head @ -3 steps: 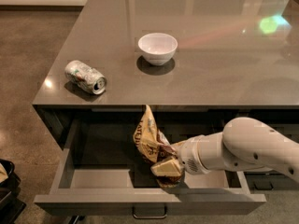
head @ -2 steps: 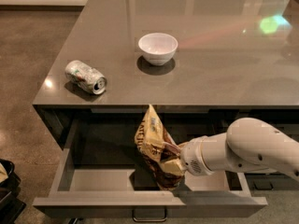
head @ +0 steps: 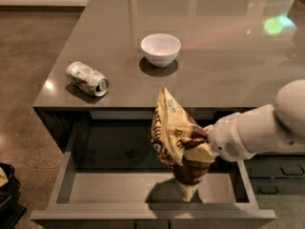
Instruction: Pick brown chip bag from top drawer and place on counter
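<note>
gripper mostly in view to the right of the brown chip bag clamped in it over the top drawer, bag lettering too smeared to be read, arm chopped off at the right edge, drawer front cropped below

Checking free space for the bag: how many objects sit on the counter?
2: a crushed can near the front-left corner of the counter, and a white bowl mid-counter. More may sit off-frame. The brown chip bag hangs in the gripper above the top drawer.

brown chip bag | upright, in tool | above open top drawer
</note>
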Available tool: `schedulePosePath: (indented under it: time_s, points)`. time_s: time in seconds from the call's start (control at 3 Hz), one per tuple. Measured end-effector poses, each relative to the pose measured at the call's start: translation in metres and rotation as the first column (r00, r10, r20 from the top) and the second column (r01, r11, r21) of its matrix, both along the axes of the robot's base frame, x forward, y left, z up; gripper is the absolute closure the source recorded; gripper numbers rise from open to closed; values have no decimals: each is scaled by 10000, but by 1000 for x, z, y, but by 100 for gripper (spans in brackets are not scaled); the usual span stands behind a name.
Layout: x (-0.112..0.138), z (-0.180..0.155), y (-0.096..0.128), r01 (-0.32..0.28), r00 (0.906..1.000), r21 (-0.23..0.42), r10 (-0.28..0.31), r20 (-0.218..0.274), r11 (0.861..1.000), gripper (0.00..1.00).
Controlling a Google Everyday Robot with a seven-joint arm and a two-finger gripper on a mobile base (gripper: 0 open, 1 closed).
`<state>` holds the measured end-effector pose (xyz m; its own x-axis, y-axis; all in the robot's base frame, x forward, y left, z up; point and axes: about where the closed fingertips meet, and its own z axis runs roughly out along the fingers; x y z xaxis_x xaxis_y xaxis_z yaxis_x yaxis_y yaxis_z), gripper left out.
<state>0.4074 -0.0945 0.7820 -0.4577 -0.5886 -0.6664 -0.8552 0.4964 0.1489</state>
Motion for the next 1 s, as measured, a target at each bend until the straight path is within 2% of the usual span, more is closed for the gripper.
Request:
schedulePosePath:
  time_s: [0.33,0.67,1.0]
  points:
    - [-12,80,-9,-600,9963,-675,640,577,9959,100]
    - [-1,142,12,-1495,9826,-1137,1604,936,9822,100]
    - [5,173,22,-1742,9712,-1155,1900,1435,9779,100]
